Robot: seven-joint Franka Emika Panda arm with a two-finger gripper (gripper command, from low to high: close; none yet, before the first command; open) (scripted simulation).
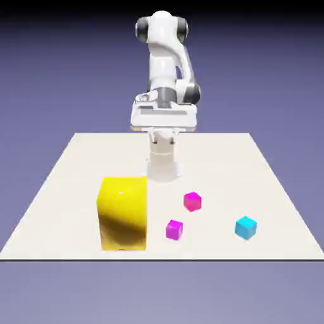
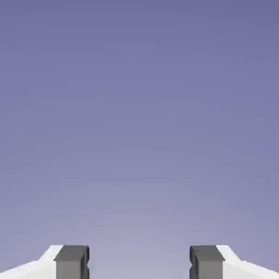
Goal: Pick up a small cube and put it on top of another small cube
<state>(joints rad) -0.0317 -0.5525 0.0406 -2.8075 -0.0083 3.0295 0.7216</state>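
While the gripper (image 2: pixel 139 262) hung high above the table (image 1: pixel 76 164), its jaws stood wide apart with nothing between them; the hand view showed only the two grey fingertips (image 2: pixel 72 261) against plain backdrop, and no cube at all. The small cube (image 1: pixel 174 229), purplish-magenta, rested flat on the table just beside the big yellow block (image 1: pixel 123 214), at that block's lower corner toward the exterior view's right, apart from it and not touching; the hot-magenta cube (image 1: pixel 192 201) lay near, a little farther from the block and toward the robot; the cyan cube (image 1: pixel 245 227) sat well apart from the block, beyond both.

Handling, as judged from these views: the small cube appeared rigid, with flat faces and sharp edges, and was probably very light; it should not deform under the pads, yet a light body may be nudged or tipped if one finger touches first. The hold should be taken on two opposite vertical faces, at mid-height, with the pads square to those faces; the cube sat slightly turned against the table's edges, so the wrist would likely need to turn to match. The yellow block stood close; a finger descending on that side should be kept clear of it.
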